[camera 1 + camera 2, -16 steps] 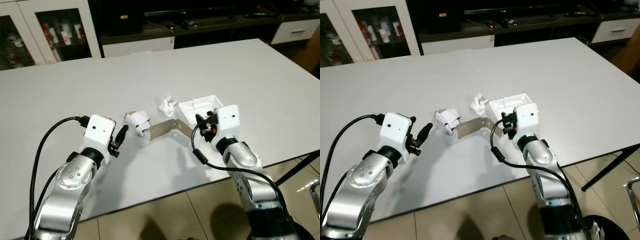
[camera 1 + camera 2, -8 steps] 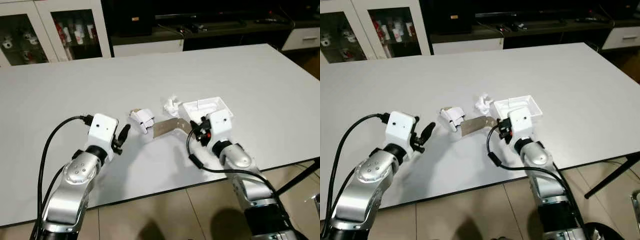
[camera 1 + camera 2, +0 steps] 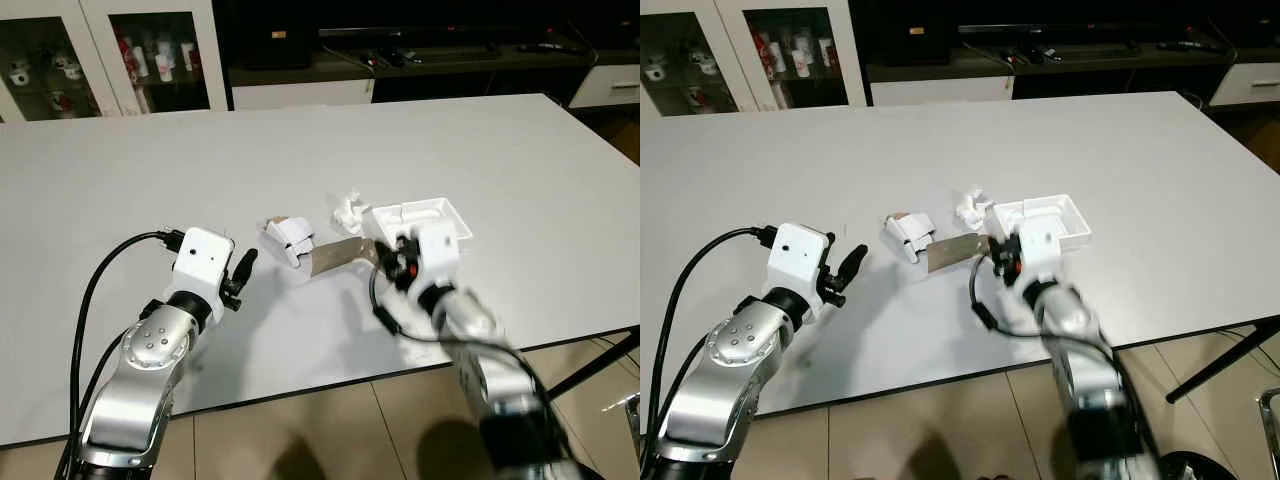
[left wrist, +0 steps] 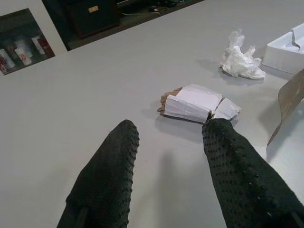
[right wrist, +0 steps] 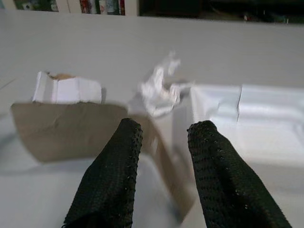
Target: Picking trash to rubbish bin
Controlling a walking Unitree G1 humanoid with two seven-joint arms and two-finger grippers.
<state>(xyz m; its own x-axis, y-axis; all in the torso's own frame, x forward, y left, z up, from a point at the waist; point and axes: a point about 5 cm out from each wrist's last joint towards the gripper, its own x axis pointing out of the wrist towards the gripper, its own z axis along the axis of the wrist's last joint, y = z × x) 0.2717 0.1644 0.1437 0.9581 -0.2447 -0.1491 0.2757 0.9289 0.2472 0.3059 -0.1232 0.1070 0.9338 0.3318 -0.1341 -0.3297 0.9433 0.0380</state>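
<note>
Trash lies mid-table: a torn white paper packet (image 3: 290, 234), a crumpled white tissue (image 3: 348, 208), a bent brown cardboard strip (image 3: 338, 255) and a white foam tray (image 3: 432, 216). My left gripper (image 3: 243, 268) hovers open just left of the packet (image 4: 197, 103), holding nothing; its wrist view looks between the fingers (image 4: 116, 156) at the packet and tissue (image 4: 241, 61). My right gripper (image 3: 392, 260), motion-blurred, is open at the right end of the cardboard strip (image 5: 71, 130), in front of the tray (image 5: 266, 118), with the tissue (image 5: 160, 88) beyond its fingertips.
The white table (image 3: 150, 170) has its near edge (image 3: 300, 385) close to me, with tiled floor (image 3: 330, 430) below. A black table leg (image 3: 600, 355) stands at the right. Glass cabinets (image 3: 150, 50) and a dark media unit (image 3: 420, 45) lie behind the far edge.
My right arm has moved only slightly; its gripper is still at the cardboard strip's end and shows blurred. The left arm has barely moved. The camera has shifted slightly.
</note>
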